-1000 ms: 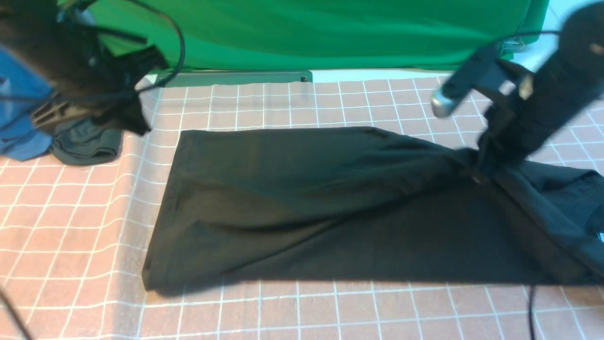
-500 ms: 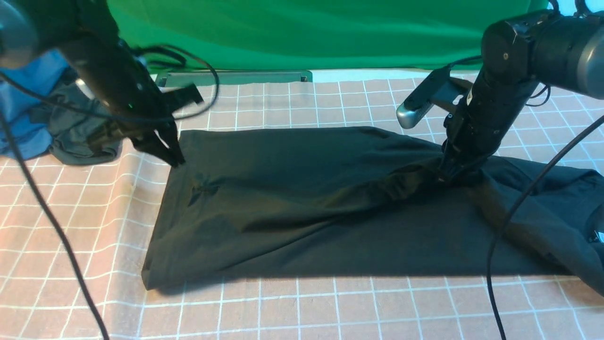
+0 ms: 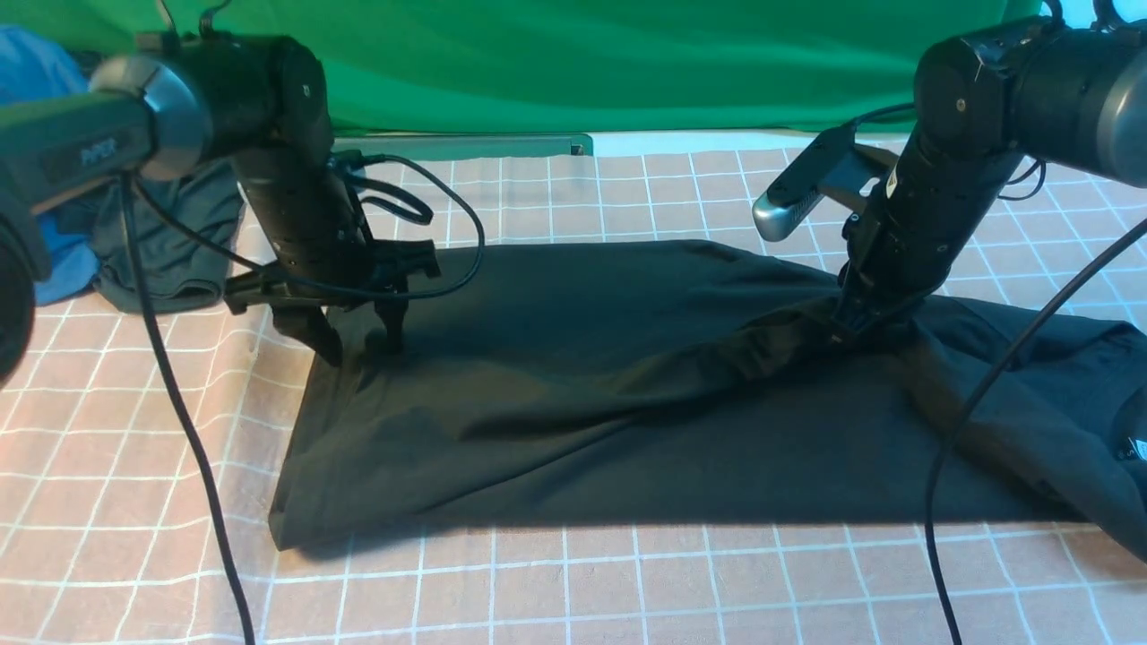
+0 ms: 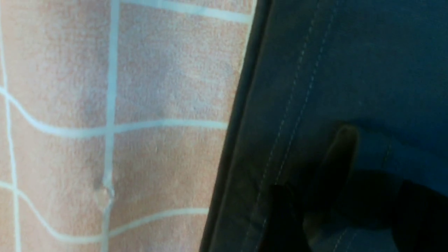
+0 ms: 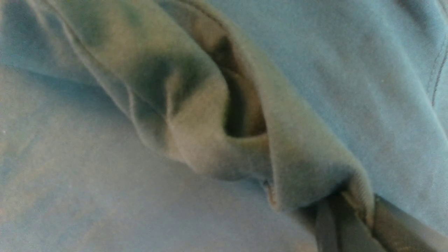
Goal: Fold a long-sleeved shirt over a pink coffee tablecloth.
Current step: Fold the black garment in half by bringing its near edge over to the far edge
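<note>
lost the long-sleeved shirt (image 3: pixel 582 376) past the front view's right edge; could not read its white print (image 3: pixel 1136 445), clipped there. saw the right gripper (image 3: pixel 842 331) tips buried in fabric, the blue garment (image 3: pixel 67 269) half behind the left arm (image 3: pixel 296 206).

Front camera on robot's side, facing forward over tablecloth (image 3: pixel 90 430); wrist cameras pressed close above long-sleeved shirt (image 3: pixel 582 394), shared with front view

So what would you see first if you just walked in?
A big black long-sleeved shirt sprawls across the middle of the pink coffee tablecloth. The right tool pinches a bunched fold on the shirt's right part, while the left tool stands open over its far left corner. A bright green backdrop hangs behind.
</note>
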Tool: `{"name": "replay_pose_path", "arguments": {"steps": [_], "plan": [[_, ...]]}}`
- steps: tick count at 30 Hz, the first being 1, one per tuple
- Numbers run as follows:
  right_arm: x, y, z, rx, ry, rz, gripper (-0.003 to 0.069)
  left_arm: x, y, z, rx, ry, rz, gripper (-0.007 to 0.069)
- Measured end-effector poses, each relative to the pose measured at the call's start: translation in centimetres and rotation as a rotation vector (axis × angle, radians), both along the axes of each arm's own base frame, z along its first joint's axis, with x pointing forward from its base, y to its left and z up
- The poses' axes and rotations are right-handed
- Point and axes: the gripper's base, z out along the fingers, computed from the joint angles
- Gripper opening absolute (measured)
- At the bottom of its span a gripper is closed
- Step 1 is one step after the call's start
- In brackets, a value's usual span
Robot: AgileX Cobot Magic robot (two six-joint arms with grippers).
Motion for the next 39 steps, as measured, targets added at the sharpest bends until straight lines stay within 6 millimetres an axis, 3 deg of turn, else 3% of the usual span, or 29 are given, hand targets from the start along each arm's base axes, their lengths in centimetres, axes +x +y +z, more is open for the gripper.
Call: {"name": "replay_pose_path", "arguments": {"steps": [3, 8, 10, 13, 17, 24, 26, 30, 34, 39], "plan": [[0.0, 0.0, 0.0, 0.005, -0.003, -0.016, 0.0072, 0.1, -0.3, -0.5, -0.029, 0.002, -0.027, 0.04], [0.1, 0.0, 0.0, 0.008, -0.006, -0.023, 0.0072, 0.2, -0.5, -1.2, -0.041, 0.018, -0.039, 0.0282], [0.1, 0.0, 0.0, 0.008, -0.006, -0.024, 0.0072, 0.2, -0.4, -1.2, -0.038, 0.024, -0.047, 0.0159], [0.1, 0.0, 0.0, 0.009, -0.006, -0.024, 0.0072, 0.1, -0.5, -1.0, -0.037, 0.027, -0.061, 0.005], [0.1, 0.0, 0.0, 0.009, -0.007, -0.025, 0.0072, 0.0, -0.6, 0.0, -0.04, 0.011, -0.071, 0.0035], [0.9, 0.2, 1.7, 0.025, -0.063, -0.025, 0.0072, 1.0, 1.0, 5.1, -0.046, -0.061, 0.036, 0.0032], [1.4, 0.4, 2.6, 0.035, -0.096, -0.024, 0.0072, 1.8, 2.3, 7.1, -0.053, -0.126, 0.086, 0.0032], [1.7, 0.5, 3.0, 0.046, -0.132, -0.022, 0.0072, 2.5, 3.6, 9.1, -0.057, -0.196, 0.129, 0.0032], [2.1, 0.6, 3.2, 0.06, -0.177, -0.019, 0.0072, 3.1, 4.3, 9.5, -0.044, -0.229, 0.145, 0.0032], [2.7, 0.8, 3.3, 0.081, -0.237, -0.016, 0.0072, 4.0, 5.0, 8.5, 0.002, -0.262, 0.175, 0.0032]]}}
